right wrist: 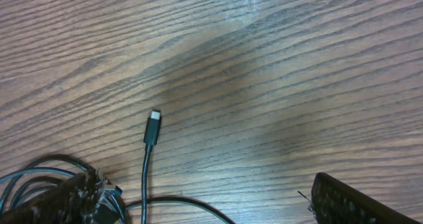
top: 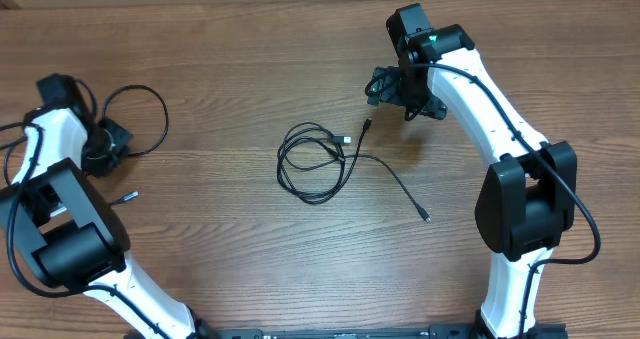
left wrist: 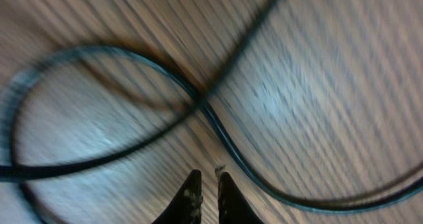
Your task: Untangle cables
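Observation:
A thin black cable (top: 282,169) lies coiled at the table's middle, with a silver plug (top: 345,139) at its upper right. A second cable (top: 395,179) trails from a plug (top: 366,127) down to the right. Further left, another cable loop (top: 163,114) lies beside my left gripper (top: 105,144). In the blurred left wrist view this loop (left wrist: 218,128) crosses itself just beyond the gripper (left wrist: 206,174), whose fingers stand nearly together with nothing seen between them. My right gripper (top: 403,97) hovers open above the plug end (right wrist: 153,128), its fingers (right wrist: 357,201) wide apart.
A small loose plug (top: 128,193) lies on the wooden table (top: 230,69) in front of the left arm. Thicker black wires run along both white arms. The coil's strands (right wrist: 20,181) show at the lower left of the right wrist view.

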{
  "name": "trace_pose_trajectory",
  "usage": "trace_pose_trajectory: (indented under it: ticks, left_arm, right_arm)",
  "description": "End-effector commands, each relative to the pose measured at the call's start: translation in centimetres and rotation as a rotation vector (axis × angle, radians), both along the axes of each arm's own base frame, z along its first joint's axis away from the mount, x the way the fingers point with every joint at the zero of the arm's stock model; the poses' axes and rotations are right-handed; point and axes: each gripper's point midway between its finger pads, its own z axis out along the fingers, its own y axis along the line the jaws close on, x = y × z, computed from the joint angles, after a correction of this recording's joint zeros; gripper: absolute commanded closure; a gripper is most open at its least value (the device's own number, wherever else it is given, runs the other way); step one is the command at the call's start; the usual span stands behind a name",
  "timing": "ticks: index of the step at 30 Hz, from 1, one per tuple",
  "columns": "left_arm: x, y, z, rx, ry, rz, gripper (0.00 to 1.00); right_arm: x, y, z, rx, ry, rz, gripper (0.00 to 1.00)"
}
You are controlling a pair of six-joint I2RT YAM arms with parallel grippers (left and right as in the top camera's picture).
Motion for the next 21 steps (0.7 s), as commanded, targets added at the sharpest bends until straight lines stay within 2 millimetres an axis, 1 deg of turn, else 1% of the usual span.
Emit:
trace_pose_trajectory:
  ticks: [1,2,4,6,7,11,13,14,21]
  left_arm:
    - [-0.2,-2.2,-1.7,-0.036,-0.005,-0.056,0.93]
    - [-0.6,-2.9,-2.6,-0.039,0.001,-0.063,0.94]
    - [-0.7,-3.2,-3.5,-0.035,-0.009,-0.063,0.94]
    - [-0.6,-2.9,-4.0,-0.010,-0.019,-0.062,0.93]
    - [-0.5,-2.3,-4.1,0.024,-0.025,-0.056,0.91]
    - [-0.9,0.6,-3.6,0.182,0.007,-0.019,0.92]
    - [-1.1,1.5,-3.4,0.231,0.023,-0.006,0.92]
    - [-1.0,1.9,-3.2,0.253,0.022,-0.005,0.89]
    - [0.2,2.4,-2.8,0.285,-0.019,-0.049,0.85]
  right_arm:
    - [0.1,-0.3,0.0,-0.009,-0.004,-0.004,0.00]
    - [0.1,-0.3,0.0,-0.009,-0.004,-0.004,0.00]
    - [0.1,-0.3,0.0,-0.009,-0.004,-0.004,0.00]
    - [0.1,-0.3,0.0,-0.009,-0.004,-0.004,0.00]
    - [0.1,-0.3,0.0,-0.009,-0.004,-0.004,0.00]
    - [0.1,-0.3,0.0,-0.009,-0.004,-0.004,0.00]
    - [0.1,-0.3,0.0,-0.009,-0.004,-0.004,0.00]
    - [0.1,-0.3,0.0,-0.009,-0.004,-0.004,0.00]
    - [0.1,-0.3,0.0,-0.009,-0.004,-0.004,0.00]
